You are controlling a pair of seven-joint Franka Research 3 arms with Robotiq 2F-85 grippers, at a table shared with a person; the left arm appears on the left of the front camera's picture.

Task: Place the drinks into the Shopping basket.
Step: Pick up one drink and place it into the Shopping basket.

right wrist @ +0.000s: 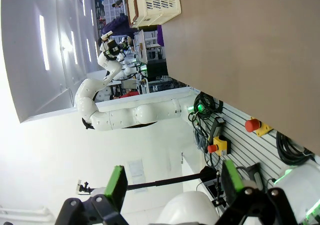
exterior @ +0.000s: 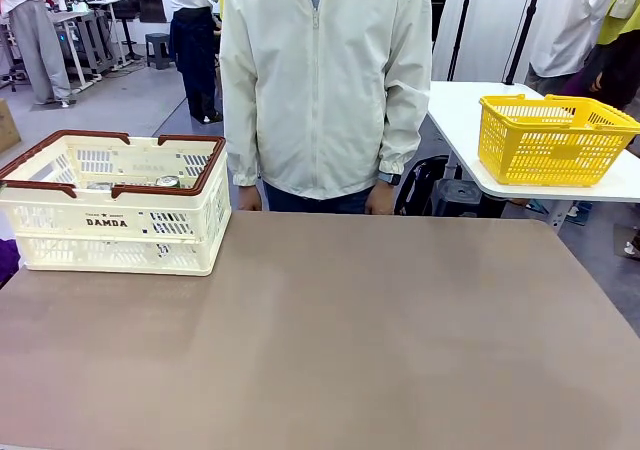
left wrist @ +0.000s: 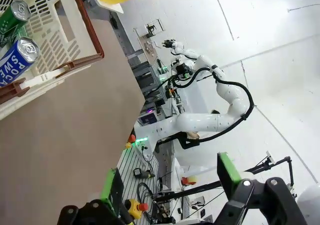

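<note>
The cream-white Shopping basket (exterior: 110, 220) with a dark red rim stands at the table's far left. A silver can top (exterior: 167, 181) shows inside it. In the left wrist view the basket (left wrist: 55, 30) holds a green drink can (left wrist: 15, 12) and a blue drink can (left wrist: 17, 60), both standing upright. My left gripper (left wrist: 170, 182) is open, well off the basket, with nothing between its green pads. My right gripper (right wrist: 173, 182) is also open and empty, far from the basket (right wrist: 155, 2) across the table.
A person in a cream jacket (exterior: 325, 90) stands at the far edge, hands hanging down by the table. A yellow mesh basket (exterior: 553, 138) sits on a white side table at the right. The tan tabletop (exterior: 330, 340) spreads out in front of the basket.
</note>
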